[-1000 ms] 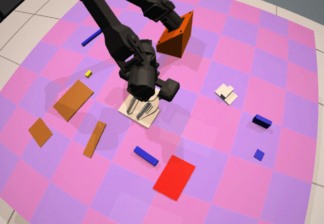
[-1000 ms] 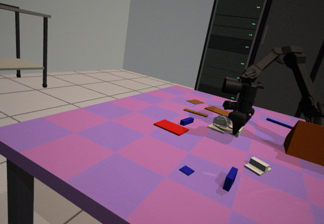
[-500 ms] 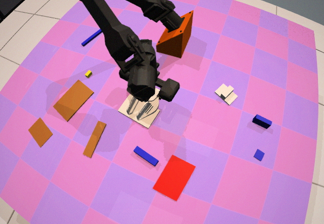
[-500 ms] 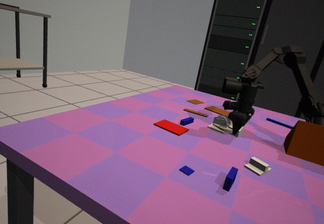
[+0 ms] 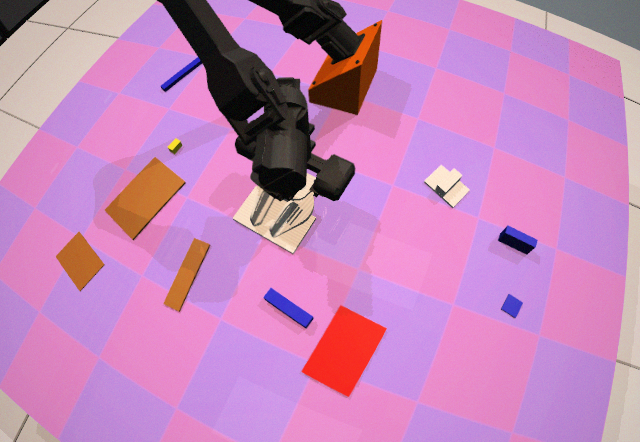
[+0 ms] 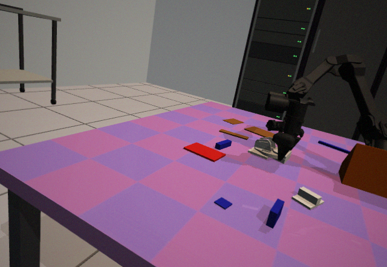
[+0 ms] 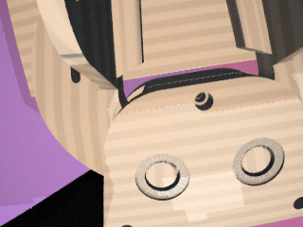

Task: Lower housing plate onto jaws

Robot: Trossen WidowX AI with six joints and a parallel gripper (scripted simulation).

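Note:
The cream housing plate [image 7: 208,128] shows close up in the wrist view, with two pale rings around round stubs. My gripper [image 6: 282,154] is shut on the housing plate, low over the cream base [image 5: 248,218] [image 7: 189,28]. Its fingertips are hidden by the wrist in the top view, and only a dark part shows at the wrist view's lower left. Two raised jaws [image 5: 262,208] [image 5: 286,217] stand on the base in front of the hand. How far the plate sits down on the stubs cannot be told.
A red sheet [image 5: 345,352] [image 6: 204,151] and blue bar [image 5: 288,307] [image 6: 223,144] lie in front. Orange-brown boards [image 5: 144,197] [image 5: 187,274] lie left. A stepped cream block [image 5: 452,189] [image 6: 308,197] and upright blue block [image 5: 517,239] [image 6: 275,213] are right; an orange wedge [image 5: 343,83] is behind.

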